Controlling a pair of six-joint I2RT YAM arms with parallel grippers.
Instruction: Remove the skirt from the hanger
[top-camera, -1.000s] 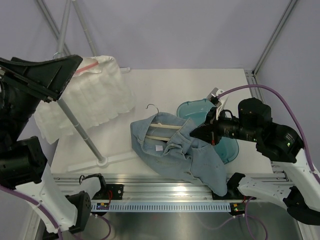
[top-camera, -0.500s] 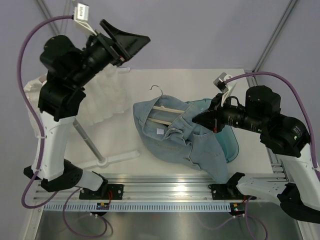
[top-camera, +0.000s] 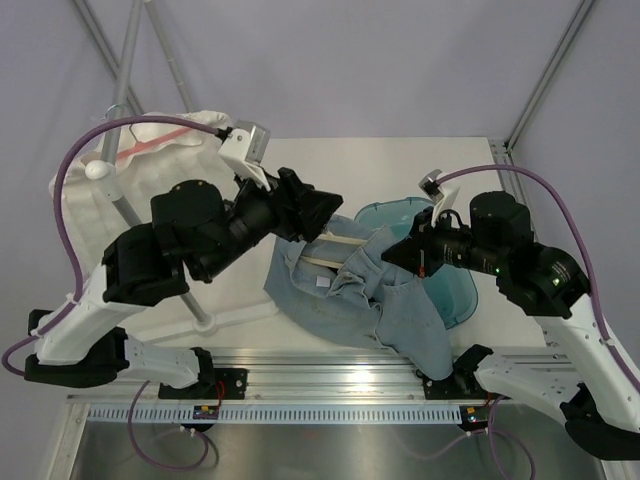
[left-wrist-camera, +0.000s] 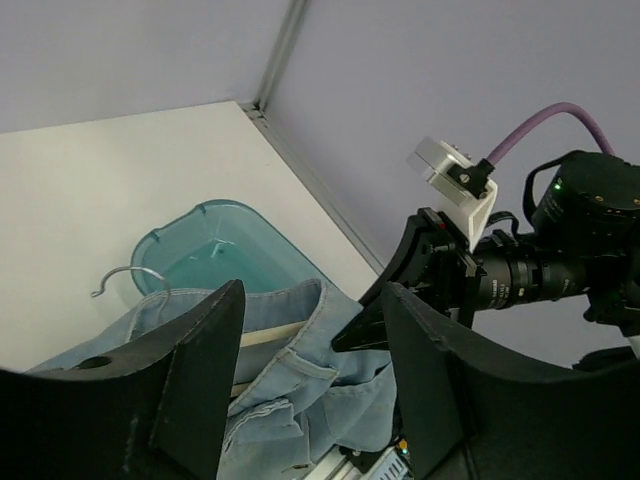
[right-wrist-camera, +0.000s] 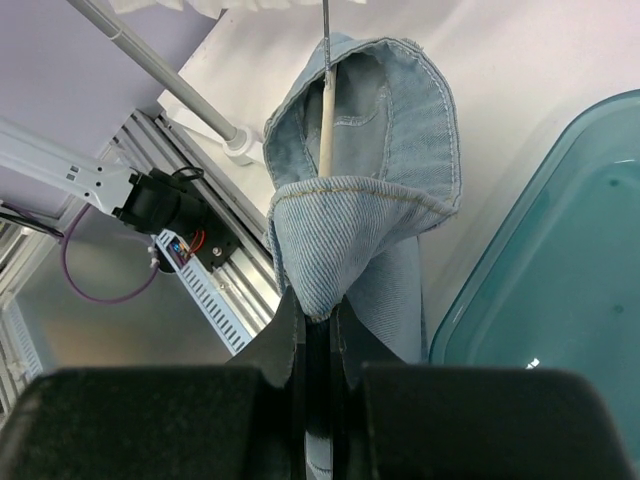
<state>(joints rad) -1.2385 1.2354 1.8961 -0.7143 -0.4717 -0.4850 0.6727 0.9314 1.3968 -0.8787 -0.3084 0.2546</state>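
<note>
right gripper (right-wrist-camera: 318, 318) clamped on denim skirt (top-camera: 345, 305) edge, left gripper (left-wrist-camera: 312, 340) spread wide, empty, above skirt, skirt on wooden hanger (right-wrist-camera: 325, 130) mid-table, partly over teal tub (top-camera: 455, 298) at right

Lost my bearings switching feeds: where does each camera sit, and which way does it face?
Top external: above and behind the bases, looking down on the table; shows both arms, the left gripper and right gripper at the denim skirt.
Left wrist: over the skirt, facing the right gripper; own open fingers frame it.
Right wrist: looks along own fingers, shut on the skirt.
Both wrist views share skirt, wooden hanger and teal tub.
</note>
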